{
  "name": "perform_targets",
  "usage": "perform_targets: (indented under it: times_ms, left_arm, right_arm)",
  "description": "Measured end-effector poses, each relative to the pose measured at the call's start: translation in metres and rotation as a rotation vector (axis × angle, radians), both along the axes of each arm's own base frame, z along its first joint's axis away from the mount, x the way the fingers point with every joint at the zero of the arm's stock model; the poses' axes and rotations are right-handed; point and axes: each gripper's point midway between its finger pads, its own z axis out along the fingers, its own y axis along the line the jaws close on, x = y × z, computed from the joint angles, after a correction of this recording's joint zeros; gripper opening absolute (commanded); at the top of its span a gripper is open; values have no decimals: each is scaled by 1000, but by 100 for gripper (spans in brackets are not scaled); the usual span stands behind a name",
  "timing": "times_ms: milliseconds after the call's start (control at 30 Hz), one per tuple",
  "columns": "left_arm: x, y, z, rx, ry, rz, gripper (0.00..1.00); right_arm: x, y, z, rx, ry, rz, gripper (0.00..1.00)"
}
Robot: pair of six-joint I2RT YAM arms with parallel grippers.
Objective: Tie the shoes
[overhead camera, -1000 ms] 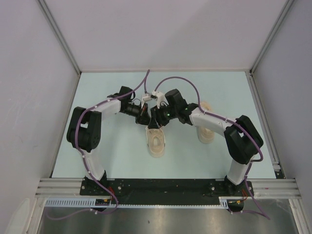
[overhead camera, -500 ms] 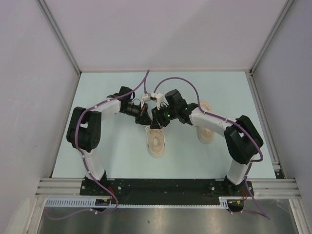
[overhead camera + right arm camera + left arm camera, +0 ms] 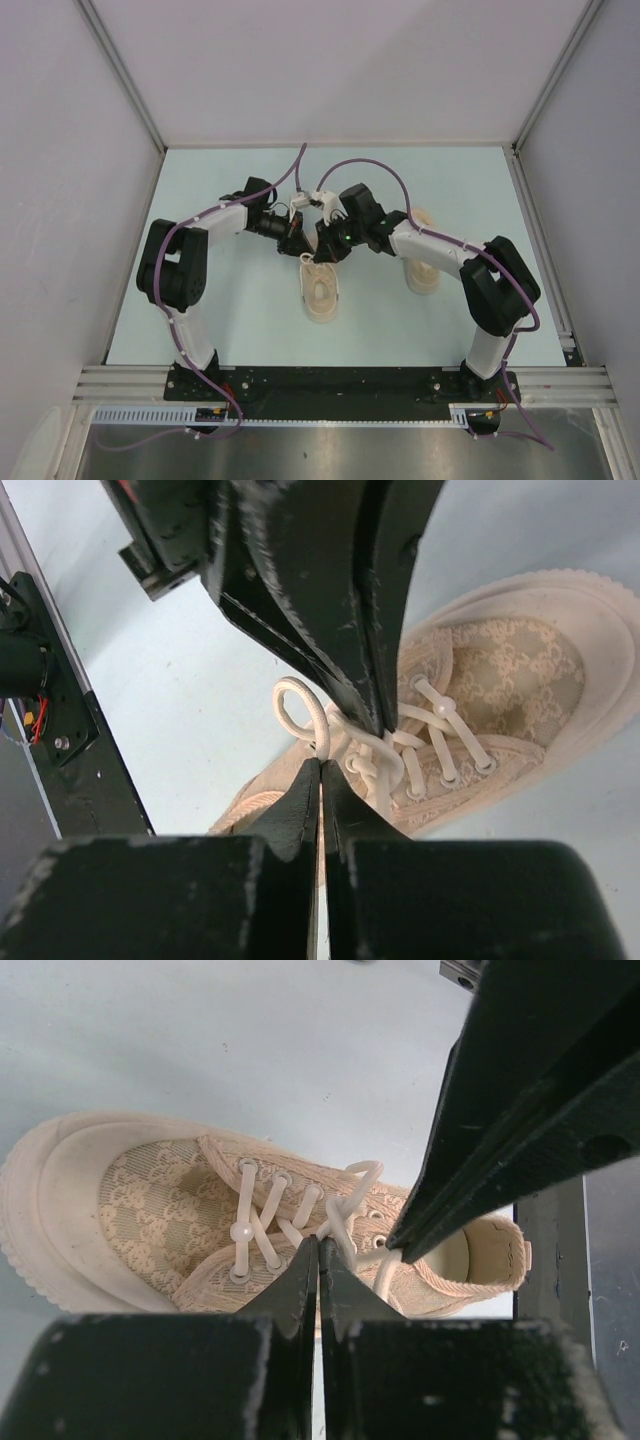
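Beige patterned canvas fills both my wrist views: the near shoe [image 3: 150,1200] sits sole-down on the pale blue table [image 3: 220,310], in the middle between my two arms. My left claw [image 3: 318,1252] has its fingers pressed together. Their tips are down at the top eyelets where the off-white lace [image 3: 262,1222] crosses, and a strand is pinched between them. My right claw [image 3: 320,772] is pressed together as well, nipping the lace at the foot of a small round loop [image 3: 293,702] that stands up just beside the tongue. The two claws come in from opposite sides, and their tips are nearly touching over the shoe's throat. From above they hide its far end, and only the near end shows. The other shoe [image 3: 422,268] lies off to my right, partly under my right forearm, well apart from the one I hold by its lace.
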Motion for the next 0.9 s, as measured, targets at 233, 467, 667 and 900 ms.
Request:
perform_targets:
  times_ms: [233,467,667,900]
  left_arm:
    - [0,0,0,0,-1,0,0]
    - [-2,1,2,2,3,-1,0]
    - [-3,1,2,5,2,-4,0]
    - [-5,4,0,17,5,-7,0]
  right_arm:
    - [7,-11,-2,-12,20,-27,0]
    - [10,-20,1,-5,30,-45,0]
    - [3,-30,4,-1,44,-55,0]
    - [-2,-41,-1,-12,72,-72,0]
